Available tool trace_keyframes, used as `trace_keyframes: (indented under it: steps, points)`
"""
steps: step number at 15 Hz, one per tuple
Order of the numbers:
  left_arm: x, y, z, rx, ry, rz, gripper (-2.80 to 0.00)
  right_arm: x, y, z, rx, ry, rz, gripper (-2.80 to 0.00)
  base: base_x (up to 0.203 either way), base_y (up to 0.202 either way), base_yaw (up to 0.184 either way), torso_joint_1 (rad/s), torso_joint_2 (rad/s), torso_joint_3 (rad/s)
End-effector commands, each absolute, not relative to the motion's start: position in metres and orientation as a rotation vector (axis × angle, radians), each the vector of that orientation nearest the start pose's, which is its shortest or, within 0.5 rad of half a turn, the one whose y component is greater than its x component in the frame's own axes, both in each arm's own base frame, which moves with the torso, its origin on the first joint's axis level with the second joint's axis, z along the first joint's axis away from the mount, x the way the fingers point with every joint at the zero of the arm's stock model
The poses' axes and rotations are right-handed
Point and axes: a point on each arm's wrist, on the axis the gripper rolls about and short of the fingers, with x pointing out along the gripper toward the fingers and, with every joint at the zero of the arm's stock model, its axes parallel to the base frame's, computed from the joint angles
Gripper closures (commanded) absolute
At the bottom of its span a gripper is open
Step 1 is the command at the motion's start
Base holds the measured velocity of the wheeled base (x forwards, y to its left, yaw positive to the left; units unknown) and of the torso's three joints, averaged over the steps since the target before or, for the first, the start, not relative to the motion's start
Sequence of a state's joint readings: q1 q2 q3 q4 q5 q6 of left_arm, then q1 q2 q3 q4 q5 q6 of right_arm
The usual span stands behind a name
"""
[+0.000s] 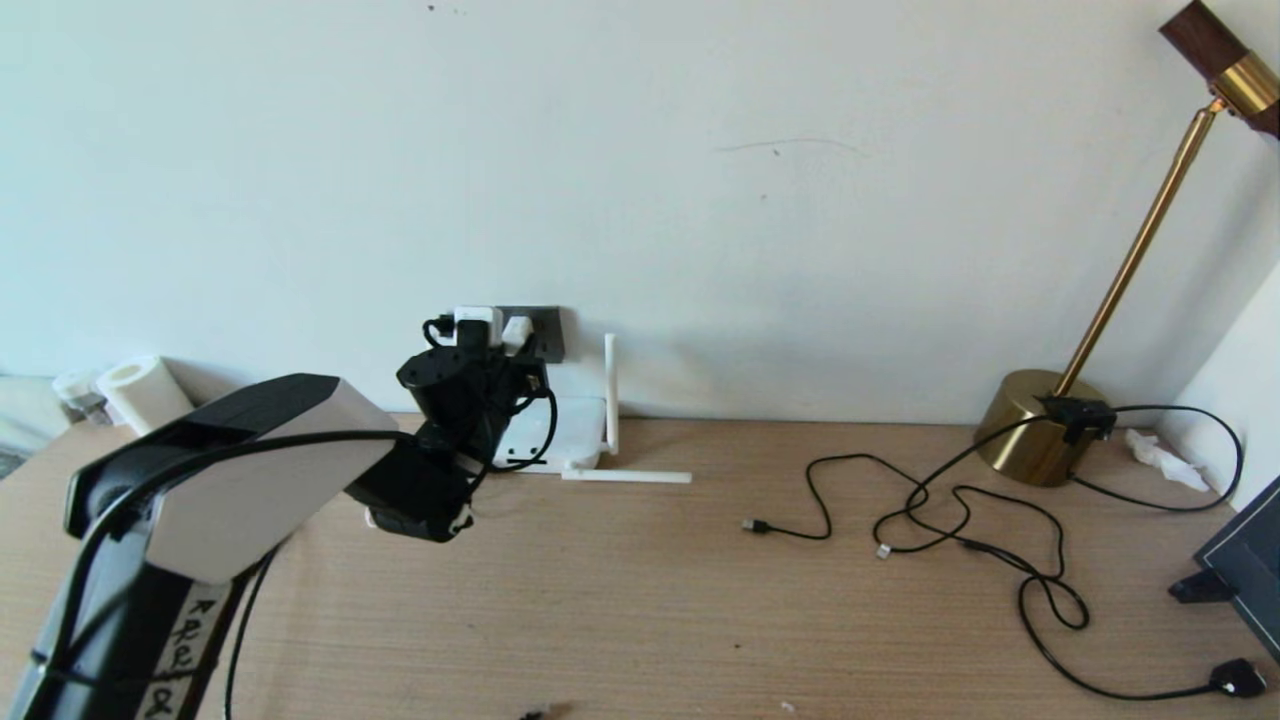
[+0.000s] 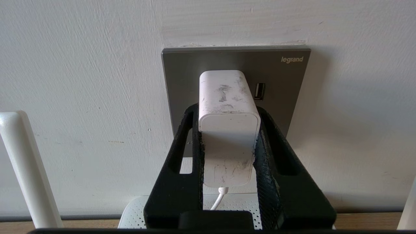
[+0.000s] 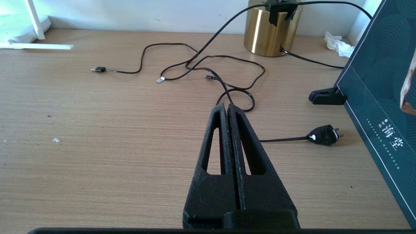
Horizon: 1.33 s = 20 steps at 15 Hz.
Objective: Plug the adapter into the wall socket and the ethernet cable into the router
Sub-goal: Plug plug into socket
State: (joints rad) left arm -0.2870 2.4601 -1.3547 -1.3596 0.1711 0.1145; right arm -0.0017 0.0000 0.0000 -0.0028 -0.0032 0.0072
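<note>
My left gripper (image 2: 229, 110) is shut on the white adapter (image 2: 227, 130), one finger on each side of it. The adapter's far end meets the dark grey wall socket (image 2: 279, 74); its pins are hidden. A thin white cord hangs from it over the white router (image 2: 227, 204) below. In the head view the adapter (image 1: 478, 325) sits at the socket (image 1: 548, 335), above the router (image 1: 575, 425). My right gripper (image 3: 226, 105) is shut on nothing, low over the table, outside the head view. No thick black ethernet cable shows.
A brass lamp (image 1: 1040, 425) stands at the back right, its thin black cables (image 1: 960, 500) looping over the table to a black plug (image 3: 323, 135). A dark green box (image 3: 383, 97) and a black clip (image 3: 326, 97) sit right. One router antenna (image 1: 625, 477) lies flat.
</note>
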Motion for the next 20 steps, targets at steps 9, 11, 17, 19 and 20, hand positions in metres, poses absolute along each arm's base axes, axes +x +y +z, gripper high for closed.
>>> trace_keyframes:
  steps: [9,11,17,19,20]
  points:
    - [0.461,-0.132,0.093,0.054,-0.270,-0.099,0.00,-0.023,0.000,0.076,0.007,-0.003,-0.005,0.00,0.000,0.000,0.000,0.000,0.00,0.000]
    - [0.461,-0.132,0.094,0.054,-0.269,-0.099,0.00,-0.023,0.000,0.076,0.008,-0.003,-0.005,0.00,0.000,0.000,0.000,0.000,0.00,0.000]
    - [0.452,-0.129,0.098,0.054,-0.254,-0.103,-2.80,-0.023,0.000,0.076,0.008,-0.003,-0.005,0.00,0.000,0.000,0.000,0.000,0.00,0.000]
    - [0.450,-0.130,0.101,0.050,-0.262,-0.103,-2.80,-0.023,0.000,0.076,0.007,-0.003,-0.005,0.00,0.000,0.000,0.000,0.000,0.00,0.000]
    - [0.449,-0.130,0.103,0.048,-0.263,-0.105,-2.80,-0.023,0.000,0.076,0.008,-0.003,-0.005,0.00,0.000,0.000,0.000,0.000,0.00,0.000]
